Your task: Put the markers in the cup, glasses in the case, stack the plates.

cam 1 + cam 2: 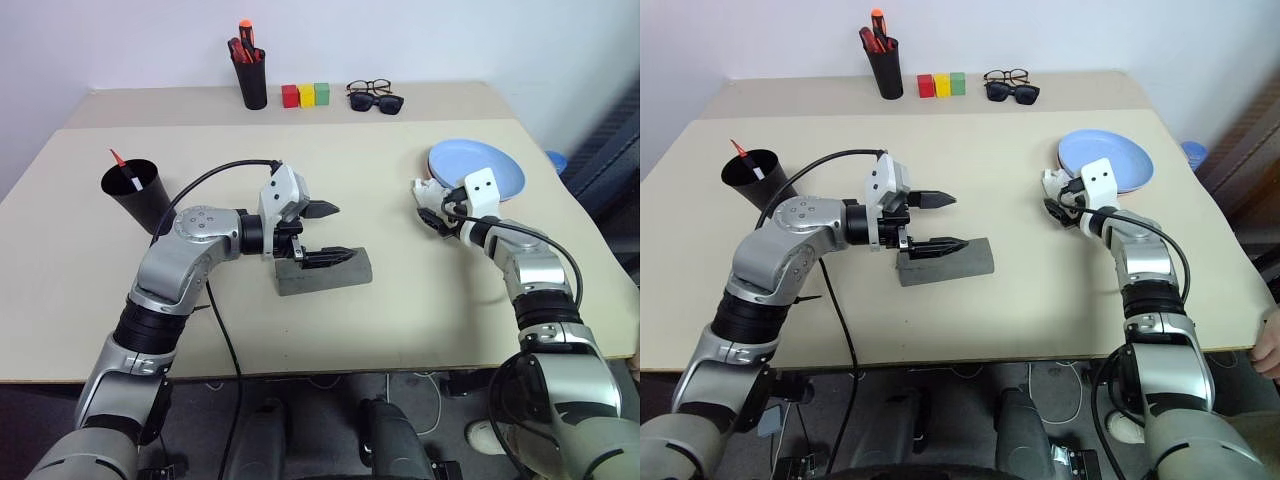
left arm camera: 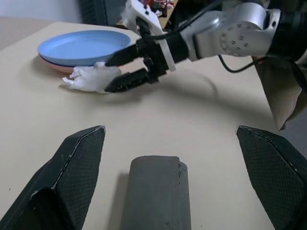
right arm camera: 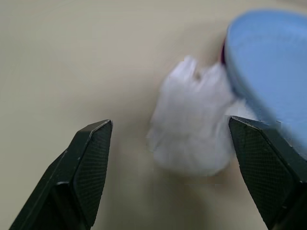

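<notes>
Grey case [image 1: 322, 271] directly beneath the open left tool [image 1: 328, 232]

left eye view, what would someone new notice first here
The left gripper hangs open over the closed grey case in the middle of the table. To the right, the right gripper is open at a crumpled white tissue beside the blue plate, which sits stacked on the pink plate. A black cup with a red marker in it stands at the left.

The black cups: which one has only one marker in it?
The wide tapered cup at the table's left edge. The narrow pen holder at the back holds a bunch.
</notes>
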`<state>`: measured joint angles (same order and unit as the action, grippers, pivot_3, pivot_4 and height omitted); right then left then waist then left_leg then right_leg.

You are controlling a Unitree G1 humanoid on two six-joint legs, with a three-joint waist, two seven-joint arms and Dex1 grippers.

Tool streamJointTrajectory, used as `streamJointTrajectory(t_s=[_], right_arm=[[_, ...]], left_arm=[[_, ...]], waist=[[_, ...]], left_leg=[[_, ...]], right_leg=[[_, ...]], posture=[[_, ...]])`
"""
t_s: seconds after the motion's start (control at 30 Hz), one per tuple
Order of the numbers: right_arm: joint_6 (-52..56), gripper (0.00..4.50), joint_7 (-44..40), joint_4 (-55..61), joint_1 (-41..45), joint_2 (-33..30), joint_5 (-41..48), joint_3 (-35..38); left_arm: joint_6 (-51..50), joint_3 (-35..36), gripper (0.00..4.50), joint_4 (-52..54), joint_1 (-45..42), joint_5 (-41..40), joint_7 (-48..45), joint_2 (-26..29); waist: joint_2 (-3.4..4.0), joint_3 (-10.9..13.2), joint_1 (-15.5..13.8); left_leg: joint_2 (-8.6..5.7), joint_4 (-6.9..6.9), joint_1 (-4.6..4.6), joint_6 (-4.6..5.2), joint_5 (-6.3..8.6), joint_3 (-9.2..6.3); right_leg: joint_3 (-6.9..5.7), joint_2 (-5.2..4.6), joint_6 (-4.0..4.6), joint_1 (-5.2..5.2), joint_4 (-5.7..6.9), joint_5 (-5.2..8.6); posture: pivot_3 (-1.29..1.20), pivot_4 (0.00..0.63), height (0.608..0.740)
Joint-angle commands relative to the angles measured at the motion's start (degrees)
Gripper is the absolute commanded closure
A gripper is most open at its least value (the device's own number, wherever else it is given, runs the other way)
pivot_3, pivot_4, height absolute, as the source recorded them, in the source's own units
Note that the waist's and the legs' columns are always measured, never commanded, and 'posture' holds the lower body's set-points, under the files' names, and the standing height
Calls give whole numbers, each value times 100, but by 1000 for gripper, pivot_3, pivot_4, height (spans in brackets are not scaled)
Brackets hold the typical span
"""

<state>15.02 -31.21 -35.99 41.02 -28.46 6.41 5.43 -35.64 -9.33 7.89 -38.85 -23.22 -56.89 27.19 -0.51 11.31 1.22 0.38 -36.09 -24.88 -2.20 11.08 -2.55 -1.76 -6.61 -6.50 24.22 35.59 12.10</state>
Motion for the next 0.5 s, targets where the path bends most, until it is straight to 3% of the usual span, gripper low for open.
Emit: streamJointTrajectory(t_s=[0.03, 0.23, 0.27, 0.33, 0.5], right_arm=[[-53, 620, 178, 107, 12, 64, 32, 107], [-437, 620, 472, -581, 260, 183, -83, 75], [-525, 838, 547, -716, 315, 200, -112, 77], [-709, 1339, 695, -1006, 432, 221, -180, 64], [-1022, 3957, 958, -1559, 682, 301, -337, 3]], left_arm=[[60, 208, 0, 170, -22, -78, 41, 115], [24, 315, 0, 266, 45, -91, 138, 282], [13, 339, 0, 287, 66, -97, 153, 309], [-8, 386, 0, 334, 108, -102, 188, 370], [-81, 475, 0, 470, 211, -151, 300, 493]], waist=[[0, 0, -1], [0, 0, -9], [0, 0, -8], [0, 0, -4], [0, 0, -3]], left_leg=[[0, 0, 1, 0, 0, 1], [0, 0, 2, 0, 0, 5], [0, 0, 2, 0, 0, 5], [0, 0, 2, 0, 0, 6], [1, 2, 3, 0, 0, 7]], right_leg=[[1, 0, 0, 0, 1, 0], [5, 0, 0, -1, -1, 0], [5, 0, 0, -1, -1, 0], [6, 0, 0, -1, -2, 0], [6, 0, 0, -1, -1, 0]], posture=[[0, 150, 740], [0, 150, 740], [0, 150, 740], [0, 150, 740], [0, 150, 740]])
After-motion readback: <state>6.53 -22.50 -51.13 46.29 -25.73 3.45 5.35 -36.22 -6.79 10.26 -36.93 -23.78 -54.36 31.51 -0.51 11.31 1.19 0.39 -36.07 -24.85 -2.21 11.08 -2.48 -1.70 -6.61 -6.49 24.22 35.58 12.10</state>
